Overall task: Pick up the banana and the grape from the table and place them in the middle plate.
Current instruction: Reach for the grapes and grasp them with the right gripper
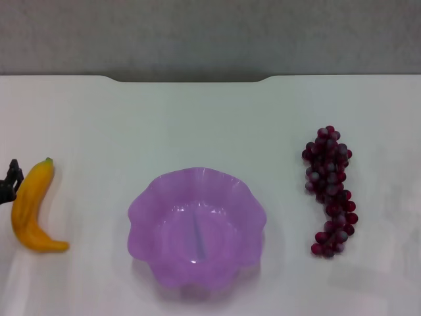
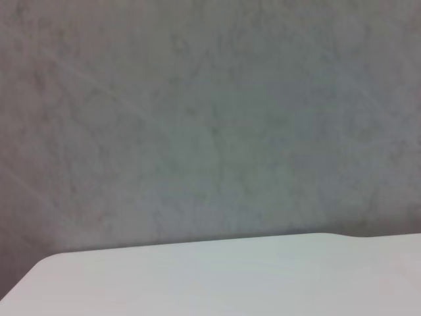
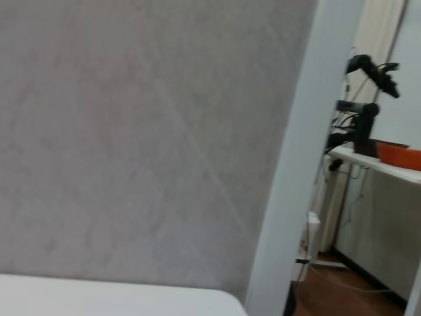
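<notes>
The yellow-orange banana [image 1: 31, 207] lies on the white table [image 1: 197, 118] at the left, its greenish tip pointing away. The purple scalloped plate [image 1: 151, 217] stands in the middle near the front, with nothing in it. The dark red-purple grape bunch [image 1: 329, 187] lies lengthwise at the right. A black part of my left gripper [image 1: 9, 183] shows at the left edge of the head view, right beside the banana's upper half. My right gripper is out of view.
The table's far edge has a notch [image 1: 187, 79] with a grey wall behind it. The left wrist view shows the table's edge [image 2: 197, 276] and the wall. The right wrist view shows a table corner [image 3: 131, 296] and another bench far off.
</notes>
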Robot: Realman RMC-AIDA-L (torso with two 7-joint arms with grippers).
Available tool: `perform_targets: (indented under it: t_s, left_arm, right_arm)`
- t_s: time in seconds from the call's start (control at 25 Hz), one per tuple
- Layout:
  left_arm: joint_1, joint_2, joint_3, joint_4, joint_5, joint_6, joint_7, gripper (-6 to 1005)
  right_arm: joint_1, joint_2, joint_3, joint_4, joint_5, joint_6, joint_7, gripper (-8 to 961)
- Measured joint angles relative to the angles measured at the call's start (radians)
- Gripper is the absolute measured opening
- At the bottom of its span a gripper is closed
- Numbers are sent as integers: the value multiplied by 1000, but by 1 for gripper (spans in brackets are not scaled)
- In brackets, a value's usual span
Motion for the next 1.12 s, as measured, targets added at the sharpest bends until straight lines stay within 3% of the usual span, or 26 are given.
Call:
perform_targets:
  t_s: [0.08, 0.12, 0.36, 0.52, 0.84, 1.12]
  left_arm:
    - [4, -1, 0, -1, -5, 2, 0, 717]
    - [6, -1, 0, -2, -8, 3, -2, 734]
    - [18, -1, 0, -25, -12, 51, 3, 835]
    - [23, -1, 1, -30, -13, 68, -1, 902]
    - [26, 1, -3, -37, -14, 60, 1, 902]
    - [28, 0, -11, -45, -17, 47, -1, 902]
  right_arm:
    - [-1, 0, 6, 0, -1, -4, -1, 651]
    - [-1, 0, 5, 1, -4, -4, -4, 722]
    - [-7, 7, -1, -14, -12, -29, -126, 891]
    - [-9, 8, 3, -35, -4, -35, -123, 893]
    - [1, 4, 20, -51, 0, -29, -116, 895]
    - [9, 8, -42, -141, -9, 63, -83, 895]
